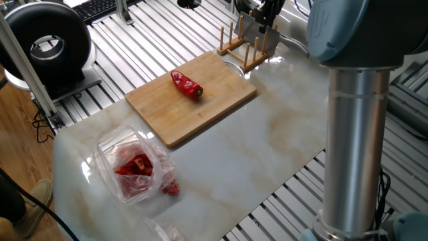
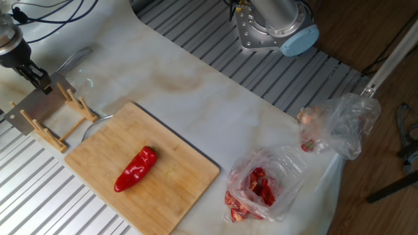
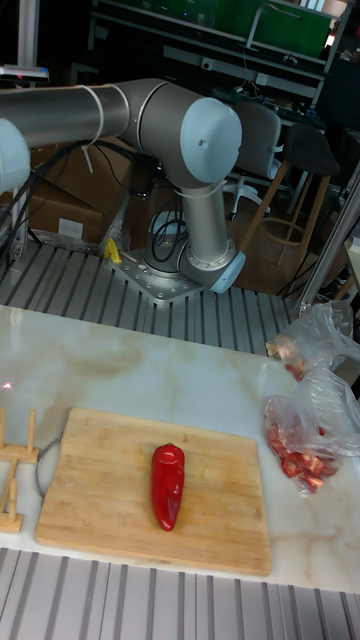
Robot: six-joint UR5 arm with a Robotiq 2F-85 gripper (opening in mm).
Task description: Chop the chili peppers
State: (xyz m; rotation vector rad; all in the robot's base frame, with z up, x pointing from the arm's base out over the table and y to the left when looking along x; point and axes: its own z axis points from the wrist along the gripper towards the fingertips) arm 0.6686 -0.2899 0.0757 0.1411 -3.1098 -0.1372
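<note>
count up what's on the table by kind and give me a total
Whole glossy red chili pepper: 1
Bamboo cutting board: 1
Wooden slotted rack: 1
Flat metal cleaver blade: 1
Clear plastic bags: 2
Total: 6

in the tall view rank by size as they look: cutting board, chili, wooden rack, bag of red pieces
1. cutting board, clearly the largest.
2. bag of red pieces.
3. chili.
The wooden rack is cut off by the left edge, so only part shows; that part looks about chili-sized, so I can't rank it.
</note>
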